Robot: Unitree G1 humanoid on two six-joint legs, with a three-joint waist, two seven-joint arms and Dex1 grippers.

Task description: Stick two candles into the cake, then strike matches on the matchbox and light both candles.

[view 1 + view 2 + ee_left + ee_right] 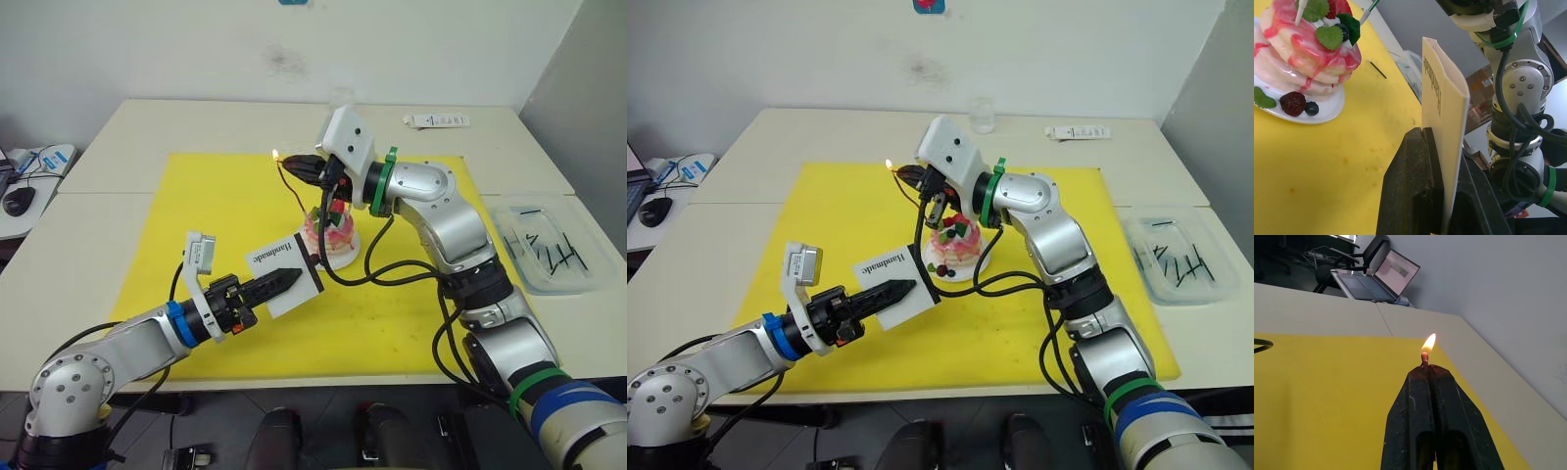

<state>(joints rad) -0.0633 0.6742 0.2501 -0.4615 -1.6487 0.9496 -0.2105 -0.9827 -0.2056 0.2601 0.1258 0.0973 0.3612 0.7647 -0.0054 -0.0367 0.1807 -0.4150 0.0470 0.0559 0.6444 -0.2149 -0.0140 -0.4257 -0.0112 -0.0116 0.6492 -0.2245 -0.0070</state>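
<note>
The right gripper (906,177), clamped on a burning match (1425,355), sits above and behind the cake (953,245); the left gripper (904,288) pinches the matchbox (893,281).

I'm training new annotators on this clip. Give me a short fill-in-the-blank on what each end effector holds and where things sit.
1. The right end effector grips a match whose tip is ____.
2. The left end effector is shut on the ____.
3. The cake sits on a small white ____.
4. The mat under the cake is ____.

Missing words: burning; matchbox; plate; yellow
</note>
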